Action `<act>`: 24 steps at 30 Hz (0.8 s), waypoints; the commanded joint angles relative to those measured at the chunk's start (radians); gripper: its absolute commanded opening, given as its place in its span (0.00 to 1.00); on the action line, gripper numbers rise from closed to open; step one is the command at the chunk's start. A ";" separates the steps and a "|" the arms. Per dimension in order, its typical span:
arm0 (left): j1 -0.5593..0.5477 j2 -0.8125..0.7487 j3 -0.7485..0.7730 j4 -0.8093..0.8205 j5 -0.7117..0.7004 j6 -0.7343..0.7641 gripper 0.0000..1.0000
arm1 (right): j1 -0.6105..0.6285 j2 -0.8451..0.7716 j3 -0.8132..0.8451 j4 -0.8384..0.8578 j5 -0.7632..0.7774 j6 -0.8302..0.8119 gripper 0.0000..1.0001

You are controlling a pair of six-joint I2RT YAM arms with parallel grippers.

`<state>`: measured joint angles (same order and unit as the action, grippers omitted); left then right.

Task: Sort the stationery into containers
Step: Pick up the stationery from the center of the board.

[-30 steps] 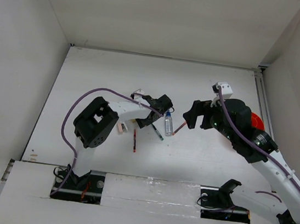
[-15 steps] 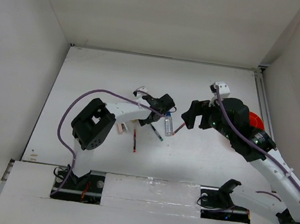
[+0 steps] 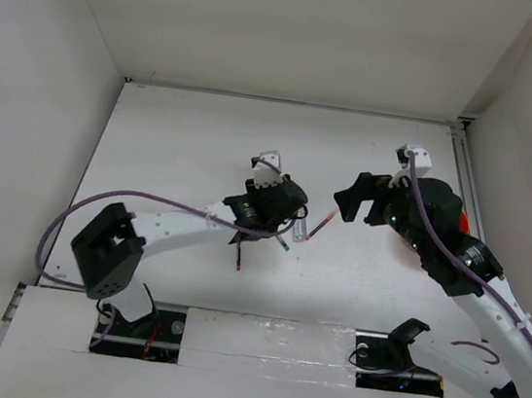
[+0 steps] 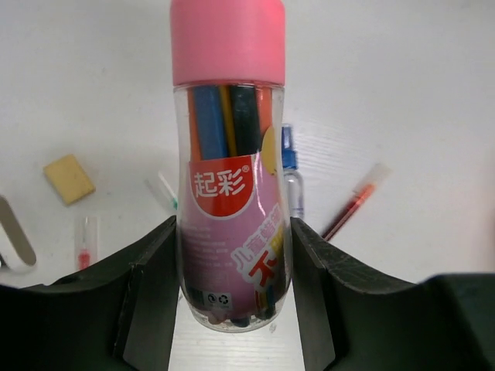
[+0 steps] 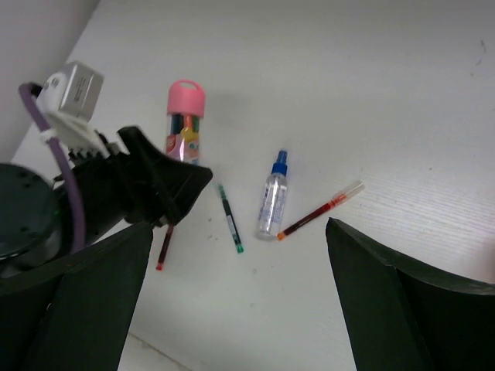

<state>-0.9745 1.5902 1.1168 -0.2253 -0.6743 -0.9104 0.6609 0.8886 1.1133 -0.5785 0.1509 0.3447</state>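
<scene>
Table, middle area, nearest the near edge: a red pen lies alone, partly under the left arm.

Just beyond it lie a green pen, a blue-capped bottle on its side, and an orange-red pen. The green pen is apart from the bottle. Whether the bottle's base touches the orange-red pen cannot be told.

The left gripper is over this group, closed on the lower body of the pink-capped tube. One of its fingers presses each side, and the pink cap points away from the wrist. Coloured pens show inside the tube's clear wall. The tube is clear of the table.

A tan eraser lies flat on the table, left of the tube in the left wrist view and apart from it.

The right gripper is right of the middle, above the table. Its jaws stand wide with nothing between them.

The orange-red cup is towards the right edge, mostly hidden behind the right arm.
</scene>
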 commanded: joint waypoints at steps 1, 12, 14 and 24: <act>0.005 -0.152 -0.154 0.329 0.024 0.227 0.00 | -0.033 -0.054 0.048 0.103 0.021 0.039 1.00; 0.005 -0.427 -0.373 0.678 0.372 0.573 0.00 | -0.075 -0.002 0.022 0.253 -0.195 0.099 1.00; 0.005 -0.452 -0.382 0.714 0.444 0.596 0.00 | -0.075 0.009 0.002 0.302 -0.234 0.119 1.00; 0.005 -0.458 -0.345 0.705 0.622 0.616 0.00 | -0.075 0.108 -0.018 0.433 -0.309 0.172 1.00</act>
<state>-0.9680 1.1488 0.7288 0.4000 -0.1402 -0.3134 0.5949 0.9756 1.0992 -0.2481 -0.1276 0.4877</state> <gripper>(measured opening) 0.464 0.999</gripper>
